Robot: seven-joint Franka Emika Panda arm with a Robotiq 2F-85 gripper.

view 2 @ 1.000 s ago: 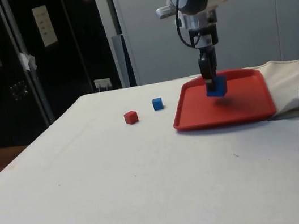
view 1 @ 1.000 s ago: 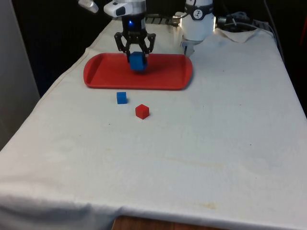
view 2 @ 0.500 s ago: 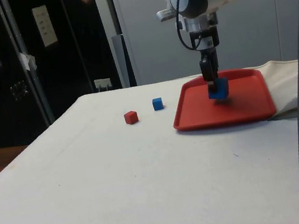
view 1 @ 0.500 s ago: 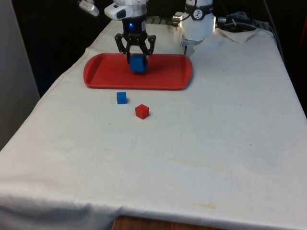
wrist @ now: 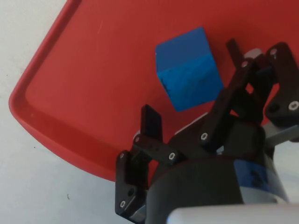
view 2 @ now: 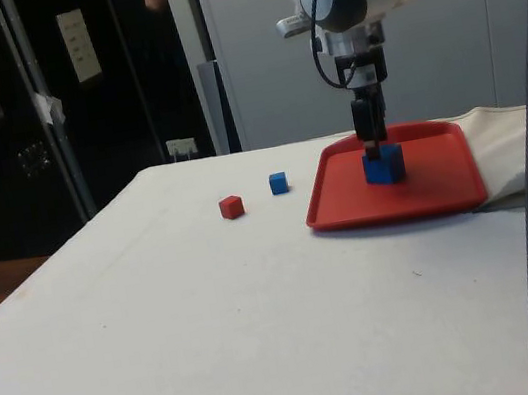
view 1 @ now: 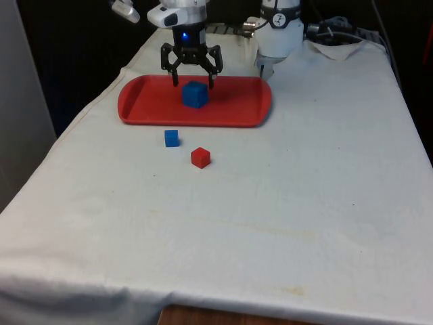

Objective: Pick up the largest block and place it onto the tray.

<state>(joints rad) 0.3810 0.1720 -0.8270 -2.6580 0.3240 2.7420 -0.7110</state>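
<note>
White cloth covers your table, and on it the red tray (view 1: 145, 108) now holds the largest blue block (view 1: 195, 94), resting free. Your gripper (view 1: 191, 76) hangs just above it, fingers spread apart. Placement looks done; you only need to pull clear.

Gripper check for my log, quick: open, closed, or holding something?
Gripper: open, holding nothing; the large blue block sits free on the red tray.

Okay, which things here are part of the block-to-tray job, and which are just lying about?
Part of the job:
- large blue block, sitting on the tray
- red tray
- gripper, open above the block

Just lying about:
- small blue block, on the cloth
- small red block, on the cloth
</note>
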